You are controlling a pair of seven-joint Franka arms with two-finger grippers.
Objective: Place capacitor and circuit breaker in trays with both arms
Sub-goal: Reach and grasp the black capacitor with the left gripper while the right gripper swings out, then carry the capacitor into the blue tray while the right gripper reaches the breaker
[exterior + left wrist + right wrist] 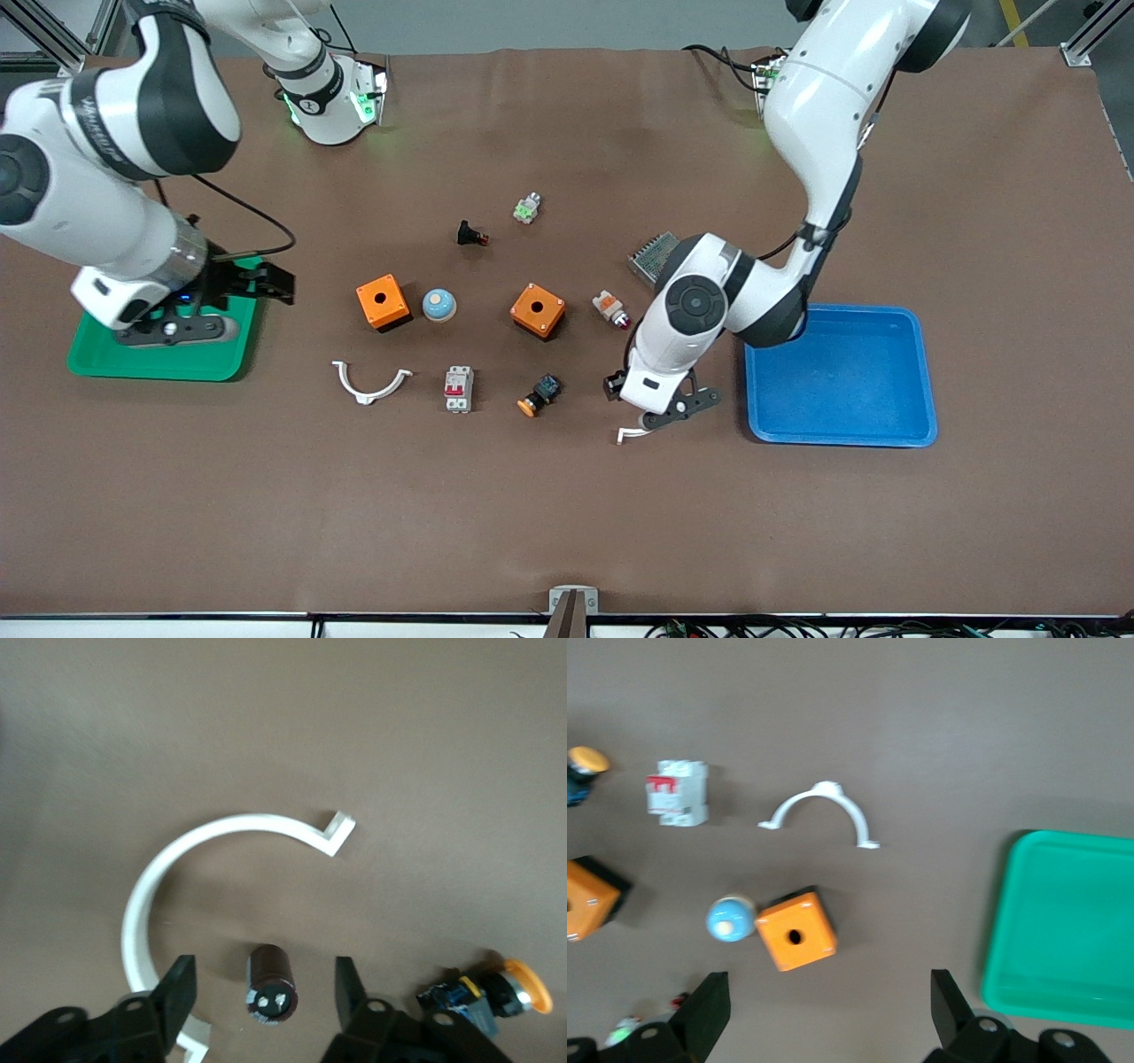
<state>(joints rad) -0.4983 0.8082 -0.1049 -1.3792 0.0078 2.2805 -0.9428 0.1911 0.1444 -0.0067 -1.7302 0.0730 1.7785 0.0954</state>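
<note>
Front view: brown cloth-covered table (567,514), blue tray (842,377) at the left arm's end, green tray (159,350) at the right arm's end, likely one for each part. Left gripper (264,992) low over the cloth beside the blue tray, fingers spread either side of the capacitor (271,983), nothing gripped yet. Right gripper (824,1010) spread and empty over the green tray's edge; circuit breaker (458,389) untouched, nearer the camera than the orange boxes.

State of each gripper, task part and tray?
left gripper: open, fingers either side of the capacitor
capacitor: lying on the table, not gripped
right gripper: open, over the green tray's edge
circuit breaker: on the table, untouched
green tray: nothing visible inside
blue tray: empty
</note>
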